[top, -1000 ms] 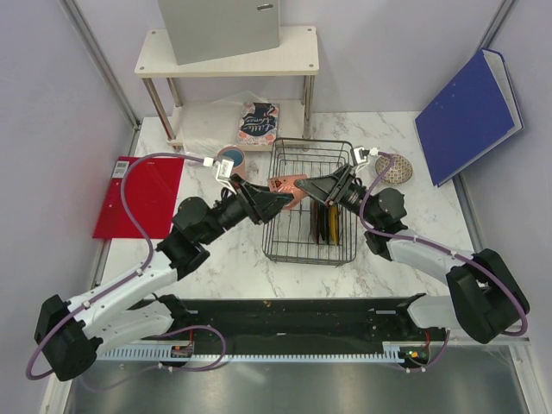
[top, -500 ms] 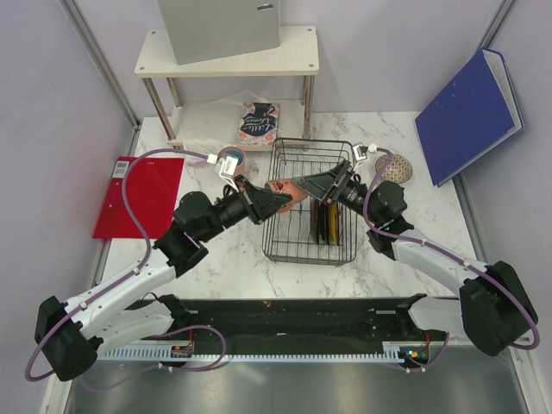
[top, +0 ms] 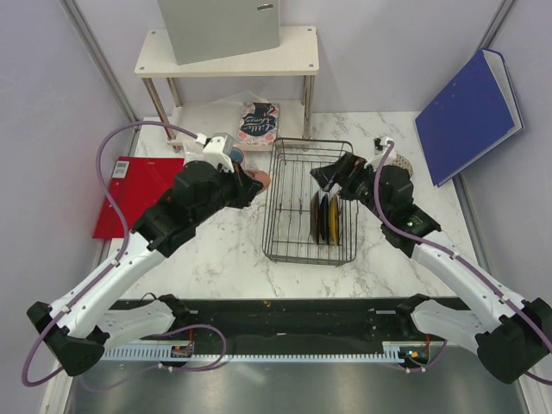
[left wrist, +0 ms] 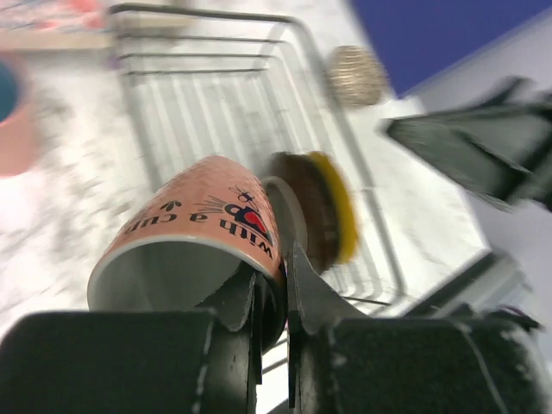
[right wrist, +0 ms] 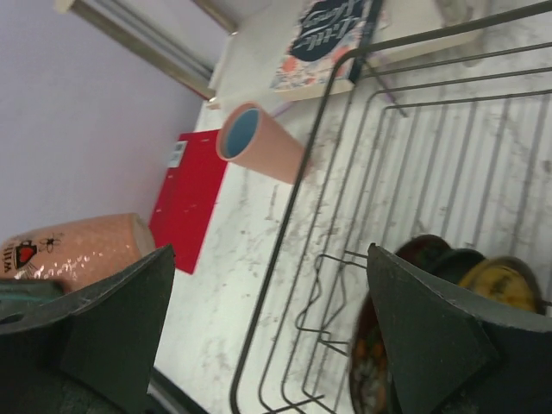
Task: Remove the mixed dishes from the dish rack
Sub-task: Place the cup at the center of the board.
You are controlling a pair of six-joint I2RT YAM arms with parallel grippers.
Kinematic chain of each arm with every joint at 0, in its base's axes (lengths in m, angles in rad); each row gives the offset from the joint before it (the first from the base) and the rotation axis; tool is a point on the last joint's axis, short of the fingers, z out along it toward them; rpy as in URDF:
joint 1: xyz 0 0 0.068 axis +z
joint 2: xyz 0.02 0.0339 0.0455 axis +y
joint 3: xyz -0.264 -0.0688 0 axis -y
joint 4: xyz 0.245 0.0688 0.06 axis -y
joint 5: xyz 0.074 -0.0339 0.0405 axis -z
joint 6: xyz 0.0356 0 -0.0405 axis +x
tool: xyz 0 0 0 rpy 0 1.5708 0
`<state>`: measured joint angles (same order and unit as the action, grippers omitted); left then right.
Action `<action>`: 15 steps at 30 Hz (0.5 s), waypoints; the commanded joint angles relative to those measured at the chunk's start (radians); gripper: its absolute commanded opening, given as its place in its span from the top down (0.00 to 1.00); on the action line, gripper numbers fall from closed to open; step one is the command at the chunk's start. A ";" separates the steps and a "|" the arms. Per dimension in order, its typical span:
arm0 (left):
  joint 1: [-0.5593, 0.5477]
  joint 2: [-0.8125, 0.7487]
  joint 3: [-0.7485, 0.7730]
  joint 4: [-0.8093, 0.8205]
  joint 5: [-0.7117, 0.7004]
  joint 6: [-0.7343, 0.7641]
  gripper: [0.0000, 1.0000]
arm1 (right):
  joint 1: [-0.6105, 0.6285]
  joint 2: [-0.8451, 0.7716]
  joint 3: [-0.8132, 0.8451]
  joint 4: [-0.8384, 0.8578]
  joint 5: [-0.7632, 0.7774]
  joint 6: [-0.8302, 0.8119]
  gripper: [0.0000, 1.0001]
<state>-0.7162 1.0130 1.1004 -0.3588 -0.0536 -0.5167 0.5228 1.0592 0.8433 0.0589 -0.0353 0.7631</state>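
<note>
My left gripper [top: 245,184] is shut on the rim of the small pink mug [top: 256,178], held in the air just left of the dark wire dish rack [top: 293,250]. In the left wrist view the mug [left wrist: 194,228] lies sideways in the gripper [left wrist: 274,267]. Two dark plates [top: 326,217] stand on edge in the rack. My right gripper [top: 329,174] is open and empty above the rack's far part; it is wide open in its own view [right wrist: 269,254]. The tall pink cup [right wrist: 259,142] stands beside the rack's far left corner. The speckled bowl [top: 403,166] is mostly hidden behind my right arm.
A red folder [top: 138,194] lies on the left of the table. A patterned book [top: 258,125] lies on the lower tier of the white two-tier shelf [top: 228,56]. A blue binder [top: 470,116] leans at the far right.
The left gripper carried the mug from over the rack's left part out past its left edge. The right gripper drew back from the mug, to the right.
</note>
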 commanded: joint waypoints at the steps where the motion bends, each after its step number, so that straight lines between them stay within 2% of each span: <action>1: 0.093 0.071 0.114 -0.299 -0.288 0.050 0.98 | 0.003 -0.073 -0.016 -0.125 0.175 -0.090 0.02; 3: 0.170 0.107 0.110 -0.333 -0.223 0.046 0.98 | 0.003 -0.087 -0.046 -0.126 0.181 -0.087 0.02; 4: 0.246 0.120 0.108 -0.341 -0.189 0.040 0.98 | 0.003 -0.084 -0.050 -0.128 0.179 -0.087 0.02; 7: 0.335 0.177 0.108 -0.353 -0.138 0.029 0.98 | 0.003 -0.094 -0.067 -0.134 0.164 -0.090 0.02; 11: 0.406 0.289 0.156 -0.362 -0.132 0.041 0.98 | 0.003 -0.125 -0.095 -0.140 0.170 -0.097 0.02; 15: 0.451 0.470 0.304 -0.417 -0.084 0.047 0.98 | 0.003 -0.151 -0.107 -0.143 0.178 -0.104 0.02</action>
<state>-0.2974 1.3624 1.2396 -0.7597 -0.1745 -0.5034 0.5228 0.9474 0.7429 -0.0910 0.1143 0.6827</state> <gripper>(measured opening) 0.122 0.982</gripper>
